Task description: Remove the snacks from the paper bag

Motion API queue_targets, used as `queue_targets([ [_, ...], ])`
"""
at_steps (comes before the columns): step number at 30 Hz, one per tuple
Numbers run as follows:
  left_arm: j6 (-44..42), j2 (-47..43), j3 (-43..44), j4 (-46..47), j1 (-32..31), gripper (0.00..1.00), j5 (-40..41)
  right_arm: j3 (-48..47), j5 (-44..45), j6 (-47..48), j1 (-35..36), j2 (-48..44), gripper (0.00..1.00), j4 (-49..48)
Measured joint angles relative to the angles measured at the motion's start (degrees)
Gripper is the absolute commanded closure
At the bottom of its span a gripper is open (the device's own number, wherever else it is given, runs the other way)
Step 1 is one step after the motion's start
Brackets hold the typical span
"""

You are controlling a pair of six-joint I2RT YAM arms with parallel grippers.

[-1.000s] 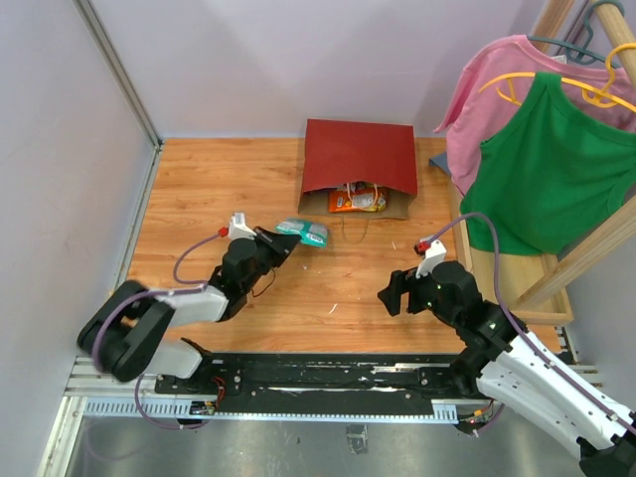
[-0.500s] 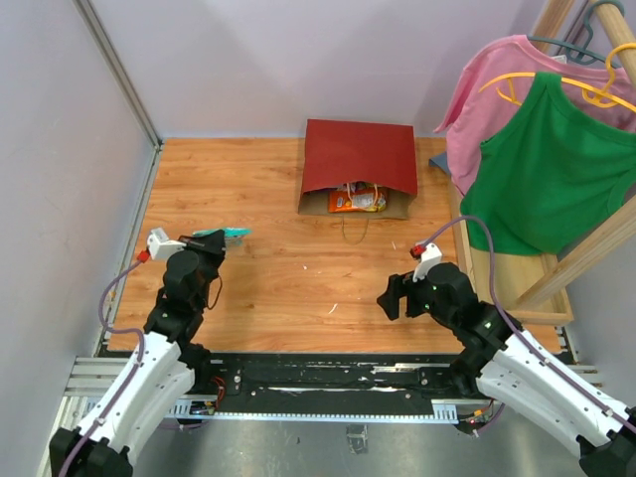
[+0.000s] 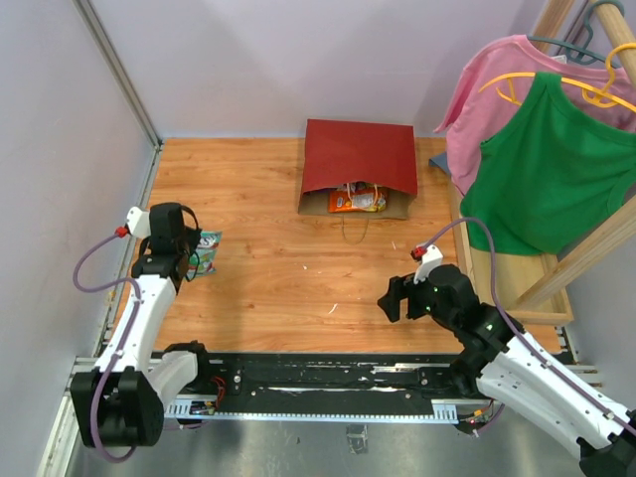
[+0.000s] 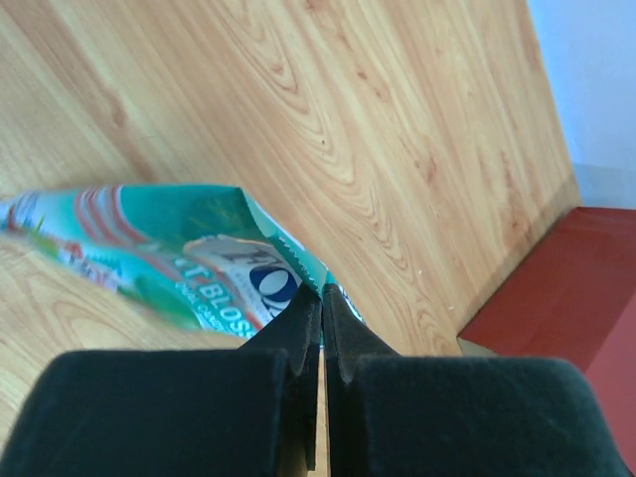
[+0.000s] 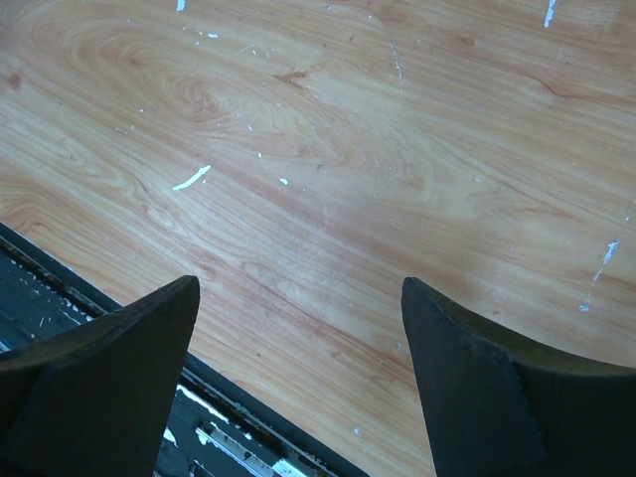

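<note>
Pink shirt (image 3: 494, 94) on teal hanger, green shirt (image 3: 556, 164) on yellow hanger (image 3: 603, 96) — wooden rack (image 3: 588, 248) right of wooden tabletop (image 3: 268, 189).

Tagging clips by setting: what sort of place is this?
Likely a mock shop or closet corner in a lab cell: wooden tabletop between plain wall panels, green shirt and pink shirt on hangers, red paper bag with snacks inside.

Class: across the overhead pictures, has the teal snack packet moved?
Yes. The teal packet, pinched in the left pincer, went left, away from the paper bag, toward the left wall.
</note>
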State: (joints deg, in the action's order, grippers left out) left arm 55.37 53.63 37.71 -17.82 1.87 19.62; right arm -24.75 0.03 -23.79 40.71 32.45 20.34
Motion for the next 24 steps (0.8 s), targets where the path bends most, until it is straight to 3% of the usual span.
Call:
queue_targets([
  [12, 2.78, 4.98, 5.60, -4.02, 6.78, 1.00, -3.28, 1.05, -0.02, 0.02, 0.00, 0.72, 0.16, 0.55],
  [24, 2.56, 19.56, 11.50, -0.07, 10.36, 1.00, -8.72, 1.07, -0.02, 0.07, 0.00, 0.39, 0.16, 0.87],
])
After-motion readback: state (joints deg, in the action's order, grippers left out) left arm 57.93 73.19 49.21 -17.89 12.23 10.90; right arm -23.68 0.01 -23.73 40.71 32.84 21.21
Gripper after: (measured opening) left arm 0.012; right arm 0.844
